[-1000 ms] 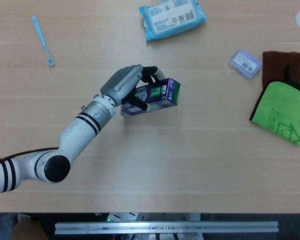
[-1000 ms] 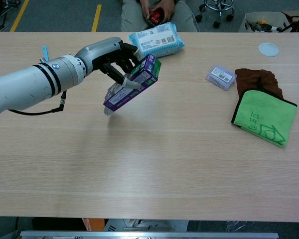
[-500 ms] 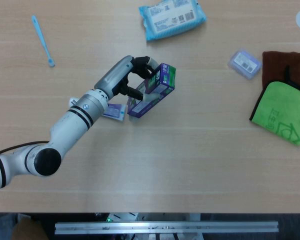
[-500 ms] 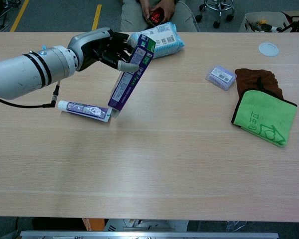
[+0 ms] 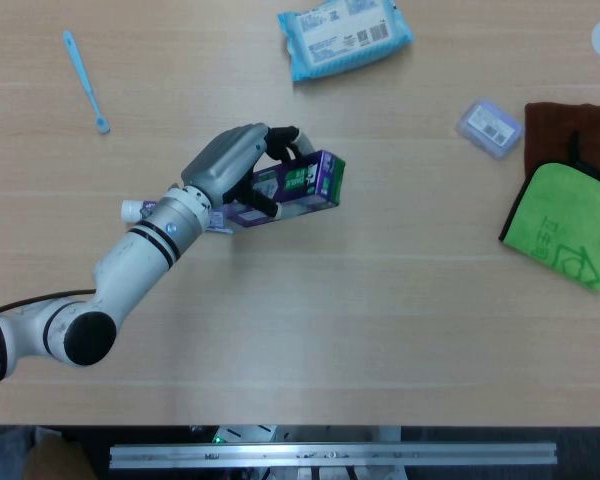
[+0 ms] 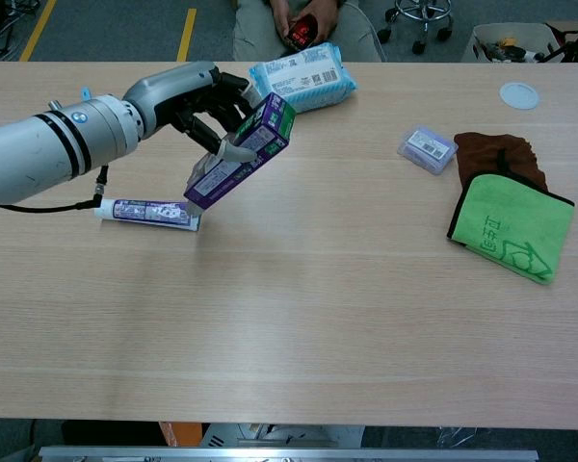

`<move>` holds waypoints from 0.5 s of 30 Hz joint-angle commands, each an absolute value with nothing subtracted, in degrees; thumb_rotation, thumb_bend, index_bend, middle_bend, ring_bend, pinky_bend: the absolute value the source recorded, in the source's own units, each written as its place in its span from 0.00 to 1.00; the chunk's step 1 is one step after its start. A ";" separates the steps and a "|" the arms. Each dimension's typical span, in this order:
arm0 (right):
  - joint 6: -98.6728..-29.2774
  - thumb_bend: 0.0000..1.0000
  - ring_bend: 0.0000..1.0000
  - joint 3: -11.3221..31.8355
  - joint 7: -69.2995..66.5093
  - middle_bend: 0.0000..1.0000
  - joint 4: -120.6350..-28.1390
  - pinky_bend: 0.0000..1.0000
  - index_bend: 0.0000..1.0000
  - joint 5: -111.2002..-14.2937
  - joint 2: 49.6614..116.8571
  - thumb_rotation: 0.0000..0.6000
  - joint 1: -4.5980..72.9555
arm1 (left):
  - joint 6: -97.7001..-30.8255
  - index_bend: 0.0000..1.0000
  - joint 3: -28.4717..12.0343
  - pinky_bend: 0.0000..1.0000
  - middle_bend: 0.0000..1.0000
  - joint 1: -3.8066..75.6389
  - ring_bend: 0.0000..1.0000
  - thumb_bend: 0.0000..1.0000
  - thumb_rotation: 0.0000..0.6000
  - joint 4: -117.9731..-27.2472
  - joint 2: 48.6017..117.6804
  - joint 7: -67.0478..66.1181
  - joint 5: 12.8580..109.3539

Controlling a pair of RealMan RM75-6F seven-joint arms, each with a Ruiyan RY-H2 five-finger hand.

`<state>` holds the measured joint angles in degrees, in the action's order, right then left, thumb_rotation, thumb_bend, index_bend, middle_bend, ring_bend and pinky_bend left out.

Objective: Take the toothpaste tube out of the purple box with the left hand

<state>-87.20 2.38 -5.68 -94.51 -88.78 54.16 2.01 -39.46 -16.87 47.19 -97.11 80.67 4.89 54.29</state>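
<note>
My left hand holds the purple box in the air above the table. The box tilts, its open end pointing down and to the left in the chest view. The toothpaste tube lies flat on the table outside the box, just below that open end, cap to the left. In the head view both ends of the tube show, one on each side of my forearm. The right hand is in neither view.
A blue toothbrush lies at the far left. A blue wipes pack sits at the back, a small lilac box to the right, and green and brown cloths by the right edge.
The tube has slid out of the box onto the table. My left hand first tipped the box steeply, then lowered it to a flatter tilt and shifted slightly left.
</note>
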 commanded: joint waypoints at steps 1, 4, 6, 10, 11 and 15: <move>-87.14 0.26 0.43 2.38 -5.73 0.43 -94.43 0.46 0.39 -88.76 54.19 1.00 2.02 | -45.53 0.45 -9.11 0.31 0.51 48.23 0.37 0.21 1.00 -98.33 79.18 -9.72 55.17; -86.94 0.26 0.43 2.37 -5.76 0.43 -94.29 0.46 0.39 -88.76 54.33 1.00 2.12 | -49.21 0.46 -5.75 0.31 0.51 48.37 0.37 0.21 1.00 -99.70 78.37 -18.44 53.17; -86.81 0.26 0.43 2.36 -5.80 0.43 -94.23 0.46 0.39 -88.82 54.44 1.00 2.20 | -52.00 0.46 -4.15 0.31 0.51 48.30 0.37 0.21 1.00 -100.43 78.28 -23.40 52.08; -86.55 0.26 0.43 2.38 -5.93 0.43 -94.02 0.46 0.39 -88.86 54.71 1.00 2.39 | -58.84 0.46 -0.94 0.31 0.51 47.23 0.37 0.21 1.00 -102.55 78.70 -33.09 50.62; -86.48 0.26 0.43 2.38 -5.95 0.43 -93.96 0.46 0.39 -88.86 54.76 1.00 2.43 | -60.01 0.46 -0.43 0.31 0.51 46.90 0.37 0.21 1.00 -103.33 78.75 -34.51 50.25; -86.13 0.26 0.43 2.37 -6.10 0.43 -93.71 0.46 0.39 -88.90 54.98 1.00 2.65 | -63.76 0.45 1.13 0.31 0.50 45.67 0.37 0.21 1.00 -106.23 78.89 -39.05 48.45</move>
